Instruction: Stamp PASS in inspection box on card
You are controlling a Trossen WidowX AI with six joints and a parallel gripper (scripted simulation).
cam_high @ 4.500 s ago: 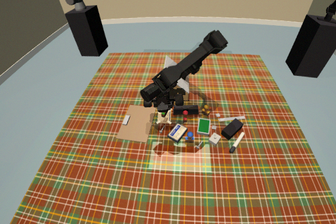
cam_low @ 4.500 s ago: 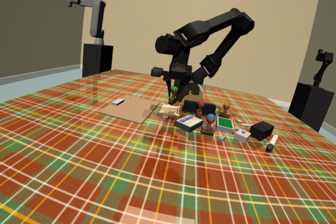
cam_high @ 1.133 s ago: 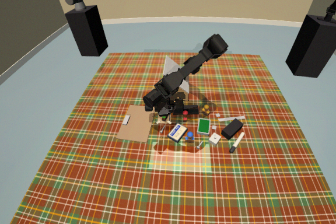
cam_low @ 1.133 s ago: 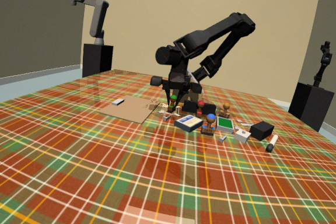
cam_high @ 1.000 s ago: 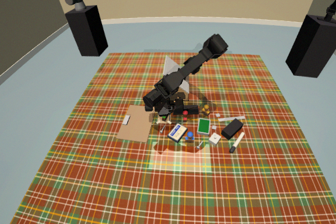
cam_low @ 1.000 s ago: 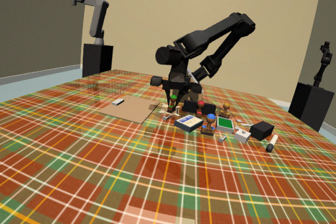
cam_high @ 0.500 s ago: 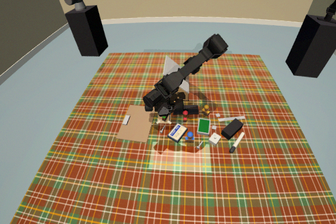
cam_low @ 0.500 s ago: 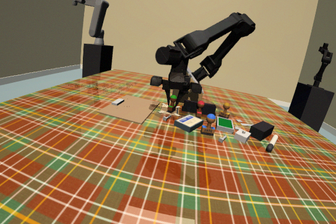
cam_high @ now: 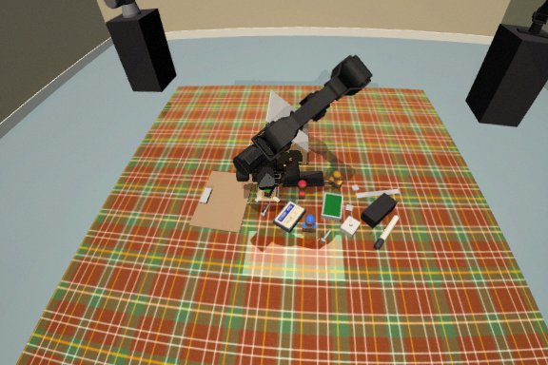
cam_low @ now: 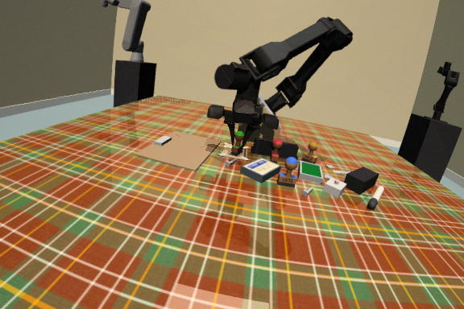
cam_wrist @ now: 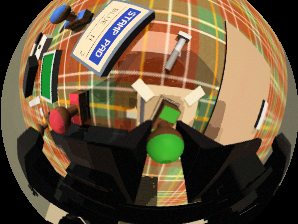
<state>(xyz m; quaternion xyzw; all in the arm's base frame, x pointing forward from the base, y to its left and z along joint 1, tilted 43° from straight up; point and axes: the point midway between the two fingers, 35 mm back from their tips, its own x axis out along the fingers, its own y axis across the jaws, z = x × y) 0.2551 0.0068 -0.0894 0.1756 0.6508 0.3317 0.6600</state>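
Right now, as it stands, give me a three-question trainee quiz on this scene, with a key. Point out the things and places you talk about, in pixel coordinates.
1. True or false: the fingers [cam_low: 232,132] are closed on the red-topped stamp [cam_high: 302,184] [cam_low: 277,144] [cam_wrist: 59,120].
2. What lies on the brown board [cam_high: 222,206] [cam_low: 177,154] [cam_wrist: 240,75]? (a) a marker; (b) a small pale bar; (c) a blue-topped stamp
3. Fill in: the words STAMP PAD stand on a ____ band of the pad's case [cam_high: 289,216] [cam_low: 260,169] [cam_wrist: 112,37].
Key: 1 false; 2 b; 3 blue
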